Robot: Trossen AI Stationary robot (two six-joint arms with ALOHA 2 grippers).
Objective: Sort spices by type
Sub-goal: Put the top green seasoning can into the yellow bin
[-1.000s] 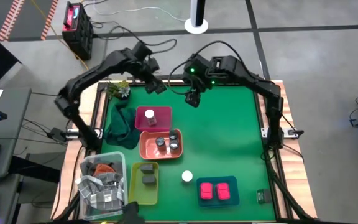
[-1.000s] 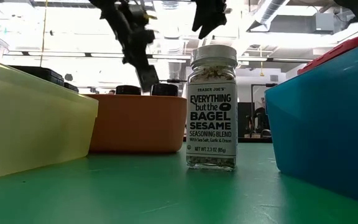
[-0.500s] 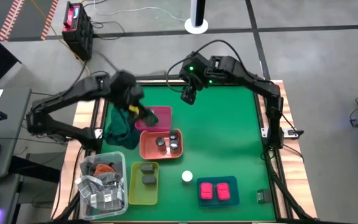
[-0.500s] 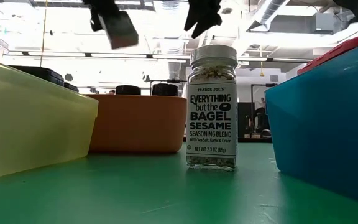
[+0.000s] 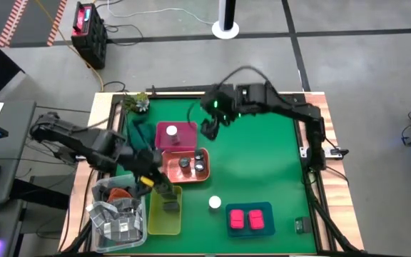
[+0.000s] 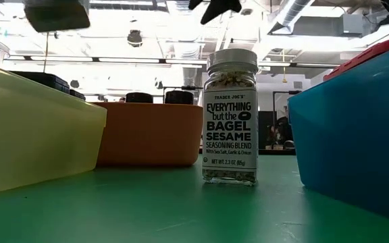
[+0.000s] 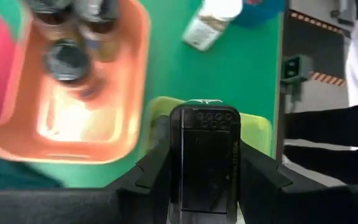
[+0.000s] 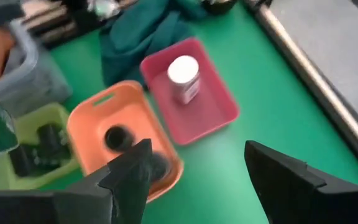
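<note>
Since a second ago the left gripper has swung from the far edge of the table to above the yellow tray, its fingers clenched on a dark blackish box; the box's long axis runs straight out along the fingers, its perforated end leading. Over the same second the right gripper has drifted only a little, and it hangs above the green table beside the pink tray with its fingers spread and nothing between them.

Inside the pink tray one white-capped round jar stands upright. Next to it, the orange tray holds three dark-lidded round jars, also upright. Already in the yellow tray lie two other blackish boxes. At the near edge, the blue tray carries two bright pink boxes lying flat, side by side. A second white-capped jar stands alone on the table between the yellow and blue trays, cap up, its label facing the low camera.
</note>
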